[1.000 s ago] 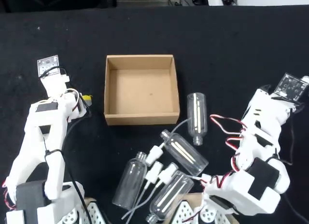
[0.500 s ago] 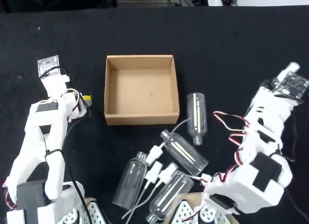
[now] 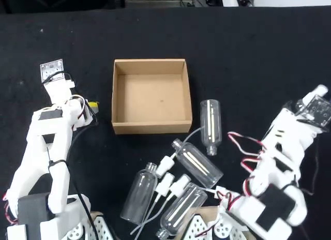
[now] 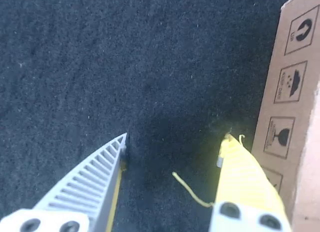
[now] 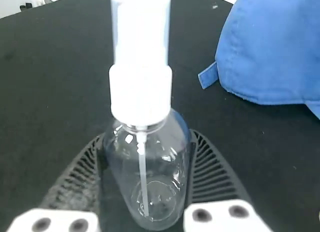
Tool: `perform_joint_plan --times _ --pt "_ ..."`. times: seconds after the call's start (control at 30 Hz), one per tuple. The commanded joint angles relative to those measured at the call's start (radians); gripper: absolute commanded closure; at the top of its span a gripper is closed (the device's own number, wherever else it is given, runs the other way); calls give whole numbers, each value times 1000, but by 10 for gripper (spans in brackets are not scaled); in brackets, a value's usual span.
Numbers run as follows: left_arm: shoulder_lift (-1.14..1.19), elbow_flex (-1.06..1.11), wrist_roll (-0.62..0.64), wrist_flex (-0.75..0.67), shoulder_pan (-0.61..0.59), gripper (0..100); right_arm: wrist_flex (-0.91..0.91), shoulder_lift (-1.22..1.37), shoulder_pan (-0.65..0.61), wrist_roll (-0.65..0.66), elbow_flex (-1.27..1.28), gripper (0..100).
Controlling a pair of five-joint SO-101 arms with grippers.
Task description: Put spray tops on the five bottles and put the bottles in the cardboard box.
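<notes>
Right gripper (image 5: 147,142): clenched on a clear bottle (image 5: 145,184), one ribbed finger against each side of the body. A white spray top (image 5: 141,77) sits on the held bottle's neck, its dip tube running down inside. In the high view this gripper (image 3: 309,102) is at the right side of the black table (image 3: 258,48), well apart from the cardboard box (image 3: 150,128). A blue cap (image 5: 272,47) lies on the table beyond the held bottle.

Left gripper (image 4: 175,138): released, fingers spread with nothing between them, low over bare table. Its yellow finger (image 4: 242,177) is just beside the outer wall of the cardboard box; whether it touches cannot be told.

Four uncapped bottles lie on their sides outside the box, on the near side of it:
- one (image 3: 210,124) just off the box's near right corner;
- one (image 3: 197,162) nearer the arms;
- two (image 3: 139,193) (image 3: 181,207) closest to the arm bases.

Three loose spray tops (image 3: 166,164) (image 3: 164,184) (image 3: 179,185) lie among them, dip tubes trailing.
</notes>
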Motion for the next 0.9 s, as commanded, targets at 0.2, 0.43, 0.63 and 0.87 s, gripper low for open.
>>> perform_joint_plan --times 0.2,0.43,0.63,0.87 --pt "-34 21 -3 -72 -10 730 60 -41 2 11 5 900" --pt "-34 21 -3 -72 -10 730 61 -25 0 11 5 822" --pt "-34 21 -3 -72 -12 730 61 -51 -12 18 1 758" --pt "-34 21 -3 -72 -12 730 61 -59 -49 12 -1 656"
